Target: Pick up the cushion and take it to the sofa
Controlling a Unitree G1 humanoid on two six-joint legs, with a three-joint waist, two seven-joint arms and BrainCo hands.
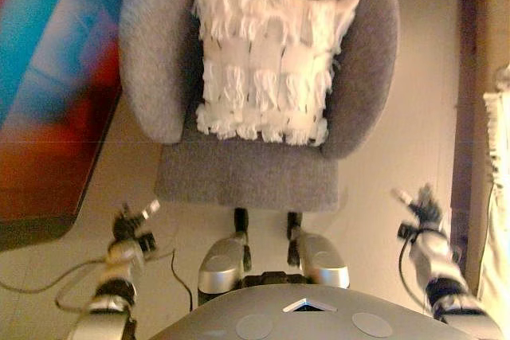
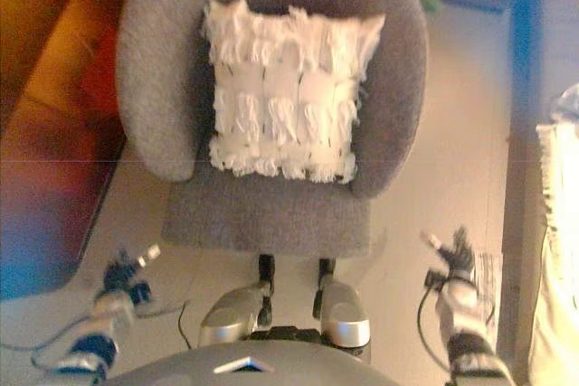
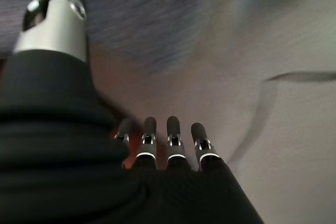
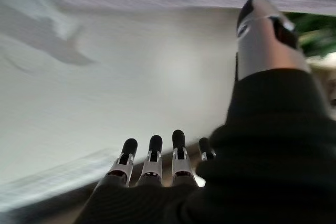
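Note:
A white fringed cushion [image 1: 267, 61] leans upright against the back of a grey armchair [image 1: 247, 177] straight ahead. My left hand [image 1: 131, 227] is low at the left, in front of the chair's seat, open and empty. My right hand [image 1: 420, 211] is low at the right, beside the chair, open and empty. In the left wrist view the fingers [image 3: 173, 139] are straight with the grey chair beyond them. In the right wrist view the fingers [image 4: 152, 161] are straight over pale floor. Both hands are well short of the cushion.
A brightly coloured rug or low table edge [image 1: 48, 117] lies to the left of the chair. A wooden piece of furniture [image 1: 470, 93] with white fringed cloth [image 1: 498, 189] stands at the right. Pale floor [image 1: 406, 141] lies between it and the chair.

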